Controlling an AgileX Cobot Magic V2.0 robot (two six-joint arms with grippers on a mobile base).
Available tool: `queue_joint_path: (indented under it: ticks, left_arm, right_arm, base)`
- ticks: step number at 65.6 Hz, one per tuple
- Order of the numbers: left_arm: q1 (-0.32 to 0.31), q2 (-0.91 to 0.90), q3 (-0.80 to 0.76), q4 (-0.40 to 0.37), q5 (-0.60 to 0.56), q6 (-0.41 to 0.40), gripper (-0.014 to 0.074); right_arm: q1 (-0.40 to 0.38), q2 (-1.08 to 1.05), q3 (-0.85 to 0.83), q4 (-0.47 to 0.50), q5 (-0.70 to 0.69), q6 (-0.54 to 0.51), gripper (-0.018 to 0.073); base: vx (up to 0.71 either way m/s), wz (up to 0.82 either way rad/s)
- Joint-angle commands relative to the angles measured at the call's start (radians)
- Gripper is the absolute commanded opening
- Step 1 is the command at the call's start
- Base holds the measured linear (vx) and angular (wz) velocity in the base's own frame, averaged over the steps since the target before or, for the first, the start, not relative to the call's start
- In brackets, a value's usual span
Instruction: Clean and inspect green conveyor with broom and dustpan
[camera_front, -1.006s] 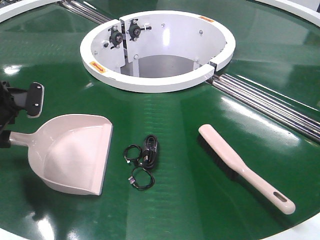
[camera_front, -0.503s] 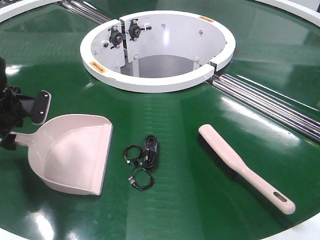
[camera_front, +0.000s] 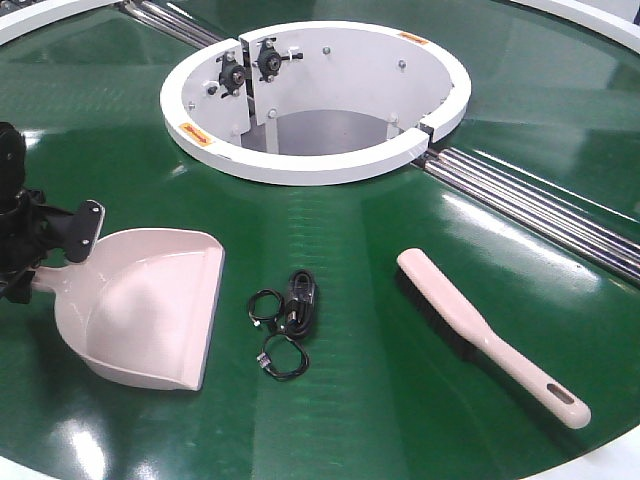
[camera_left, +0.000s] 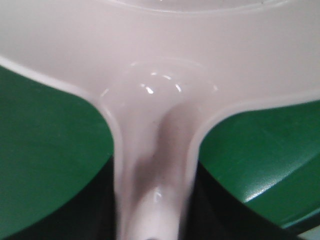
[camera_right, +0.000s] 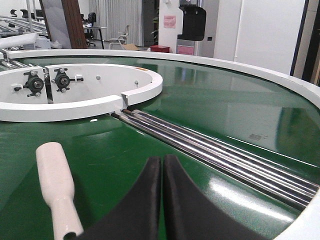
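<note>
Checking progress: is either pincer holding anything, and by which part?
The left pincer straddles the handle of the dustpan; grip cannot be told. The right pincer is shut, empty.

Beyond stand white walls (camera_right: 260, 35), pale curtains (camera_right: 119, 17) and a distant chair (camera_right: 118, 40).

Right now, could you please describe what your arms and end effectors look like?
Left end effector: black body, flat black finger pad with pale edging and small pale dots. Right end effector: two smooth matte-black curved fingers. Arms mostly out of frame.
</note>
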Motion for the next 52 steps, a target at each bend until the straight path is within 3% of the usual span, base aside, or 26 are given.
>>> queue_joint_path:
  ticks: [1,7,28,43,52]
  left_arm:
    - [-0.021,-0.059,-0.03,0.027,0.016,0.0,0.005]
    - [-0.047,-0.06,-0.051,0.026,0.023,-0.002,-0.0008]
    - [-0.138,-0.058,-0.097,0.029,0.094,-0.056,-0.0008]
    - [-0.138,-0.058,-0.099,0.074,0.141,-0.162,-0.0008]
    - [-0.138,-0.058,-0.099,0.087,0.14,-0.178,-0.0008]
  right_arm:
    - [-0.007,-0.011,0.004,0.0,-0.071,-0.002,-0.0008]
    - [-0.007,-0.011,0.004,0.0,-0.071,-0.002,-0.0008]
    - [-0.007,-0.011,0.004,0.0,-0.071,-0.002,-0.0008]
    - [-0.007,-0.011,0.004,0.0,-0.071,-0.002,-0.0008]
    - [-0.007,-0.011,0.004,0.0,-0.071,-0.002,-0.0008]
  base:
    - [0.0,0.0]
    - [0.0,0.0]
    - [0.0,0.0]
    - [0.0,0.0]
    - [0.0,0.0]
